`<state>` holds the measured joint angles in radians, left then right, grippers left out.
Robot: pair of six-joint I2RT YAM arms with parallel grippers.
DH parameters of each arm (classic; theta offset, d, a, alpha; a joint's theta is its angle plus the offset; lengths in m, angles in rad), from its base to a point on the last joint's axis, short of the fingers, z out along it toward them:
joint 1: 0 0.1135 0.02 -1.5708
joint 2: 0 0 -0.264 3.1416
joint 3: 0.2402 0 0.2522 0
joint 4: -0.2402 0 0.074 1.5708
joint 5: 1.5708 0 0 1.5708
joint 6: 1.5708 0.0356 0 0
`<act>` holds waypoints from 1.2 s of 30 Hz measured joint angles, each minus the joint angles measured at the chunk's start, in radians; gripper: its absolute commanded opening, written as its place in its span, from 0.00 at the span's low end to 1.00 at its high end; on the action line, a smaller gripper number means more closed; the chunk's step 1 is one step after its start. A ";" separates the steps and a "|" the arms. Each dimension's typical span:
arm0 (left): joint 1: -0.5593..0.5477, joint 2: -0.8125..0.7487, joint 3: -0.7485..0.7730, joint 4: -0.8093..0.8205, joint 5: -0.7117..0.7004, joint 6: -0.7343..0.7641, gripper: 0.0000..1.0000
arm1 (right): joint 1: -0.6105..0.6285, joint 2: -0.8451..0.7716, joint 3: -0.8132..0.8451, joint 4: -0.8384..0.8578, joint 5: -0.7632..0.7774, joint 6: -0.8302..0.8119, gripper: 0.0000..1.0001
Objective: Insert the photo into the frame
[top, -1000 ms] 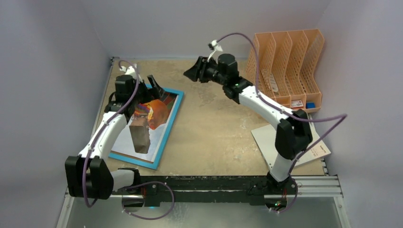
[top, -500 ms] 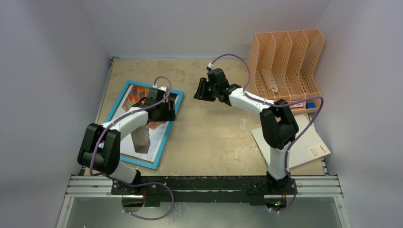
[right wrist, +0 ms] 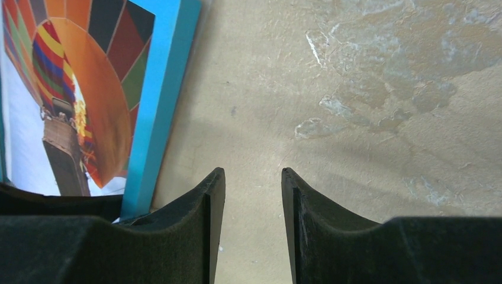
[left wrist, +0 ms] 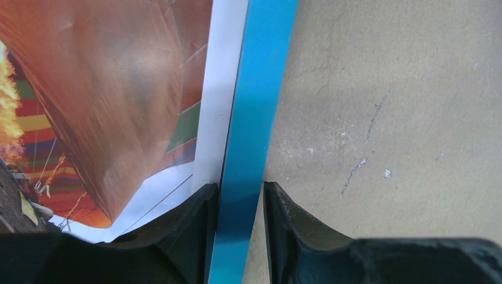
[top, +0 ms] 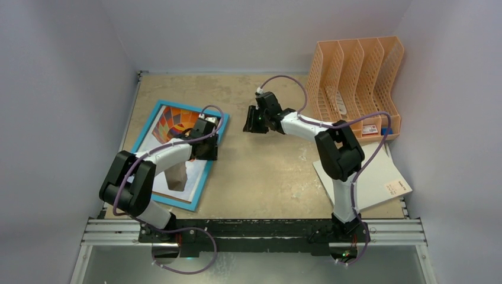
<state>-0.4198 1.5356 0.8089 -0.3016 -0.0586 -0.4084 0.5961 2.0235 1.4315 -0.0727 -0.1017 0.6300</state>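
L gripper (left wrist: 241, 236) straddles the frame (left wrist: 251, 148) rail, fingers either side, clamp can't tell. Photo (top: 171, 127) lies in frame, long axis 1-to-7 o'clock. R gripper (right wrist: 253, 231) apart, empty, over table (top: 266, 171); frame at its 9 o'clock. L arm nearer.

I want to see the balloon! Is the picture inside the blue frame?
Inside: the colourful balloon photo lies flat within the cyan-blue rectangular frame, its border all around.

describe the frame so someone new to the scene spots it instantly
Look at the left half of the tan table, under the left arm. The frame lies flat there: a thin cyan-blue border around the hot-air balloon photo, the only blue-edged rectangle in view.
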 measured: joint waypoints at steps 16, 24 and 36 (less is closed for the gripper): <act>-0.008 0.026 0.271 -0.184 -0.055 0.028 0.01 | -0.078 0.024 -0.013 0.092 -0.203 -0.026 0.53; -0.008 0.016 0.414 -0.278 -0.099 0.026 0.00 | -0.093 -0.015 -0.150 0.423 -0.501 -0.023 0.69; -0.008 0.027 0.708 -0.388 -0.161 0.026 0.00 | -0.087 -0.086 -0.272 0.897 -0.747 0.161 0.74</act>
<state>-0.4278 1.5627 1.5166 -0.6899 -0.2199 -0.3824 0.5095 1.9377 1.1599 0.8242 -0.8490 0.7910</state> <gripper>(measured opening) 0.281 0.742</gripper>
